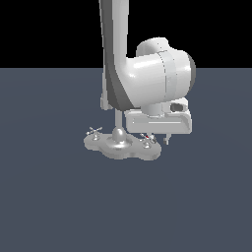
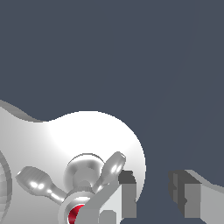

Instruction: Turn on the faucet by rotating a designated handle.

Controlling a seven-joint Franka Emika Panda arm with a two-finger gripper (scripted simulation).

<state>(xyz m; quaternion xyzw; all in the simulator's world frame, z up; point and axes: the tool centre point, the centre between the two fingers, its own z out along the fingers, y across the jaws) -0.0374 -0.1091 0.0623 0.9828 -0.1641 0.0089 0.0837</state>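
One pincer [image 2: 151, 192], jaws apart, one finger touching red-marked cross handle [image 2: 78, 192] arm; risk: finger slips off rounded arm, faucet [image 1: 120, 142] unturned.

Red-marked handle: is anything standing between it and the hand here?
Nothing visible does. In the wrist view one finger sits right against a prong of the red-marked handle, the other finger over bare floor. The hand is open beside it; the plain handle lies across the base.

Silver faucet [image 1: 120, 145] — lumpy flat base, rounded centre knob — sits directly beneath the claw [image 1: 156, 139]. Red-marked cross handle [image 2: 78, 192] stands upright on the base — one arm touching the claw's nearer fingertip [image 2: 127, 178].
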